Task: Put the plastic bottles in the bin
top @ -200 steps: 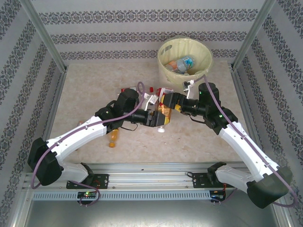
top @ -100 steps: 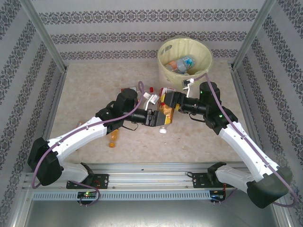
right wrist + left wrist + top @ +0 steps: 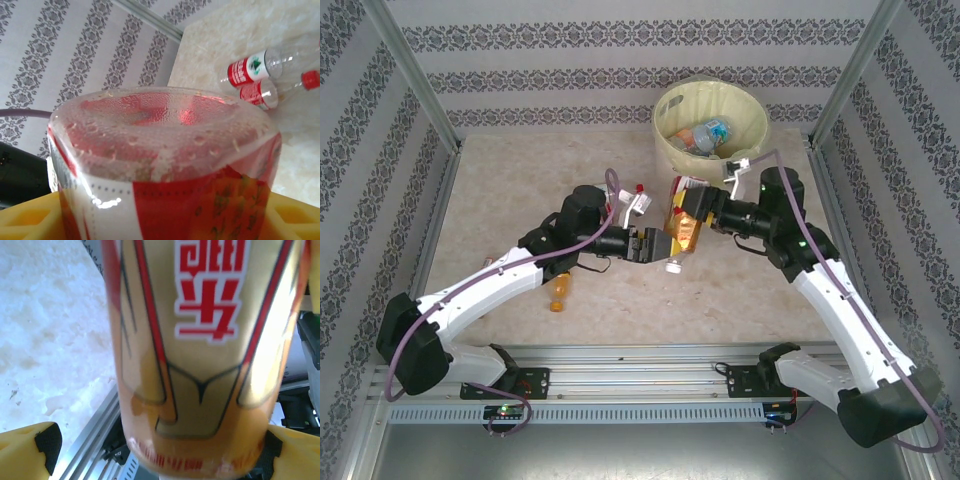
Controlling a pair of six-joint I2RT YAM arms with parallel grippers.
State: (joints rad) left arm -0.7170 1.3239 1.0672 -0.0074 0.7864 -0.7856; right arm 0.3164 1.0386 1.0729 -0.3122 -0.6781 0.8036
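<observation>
From overhead, the right end effector (image 3: 686, 212) is clenched around an orange bottle (image 3: 679, 236) at mid-bench (image 3: 500, 190), between the two arms. The bottle's long axis runs almost straight from the far side to the near side. Its white cap (image 3: 672, 266) points toward the arm bases and its base toward the bin (image 3: 668, 148), which stands at the far right and already holds several bottles (image 3: 705, 135). The left end effector (image 3: 658, 249) sits just beside the cap end. Another orange bottle (image 3: 558, 292) lies near the left arm.

In the left wrist view, the orange bottle (image 3: 200, 355) runs top to bottom. The end effector is released, and the left pad (image 3: 47, 440) stands apart from the bottle.

In the right wrist view, the bottle's base (image 3: 165, 120) faces the lens between yellow fingers (image 3: 30, 217). Two red-labelled clear bottles (image 3: 252, 70) lie on the bench beyond.
</observation>
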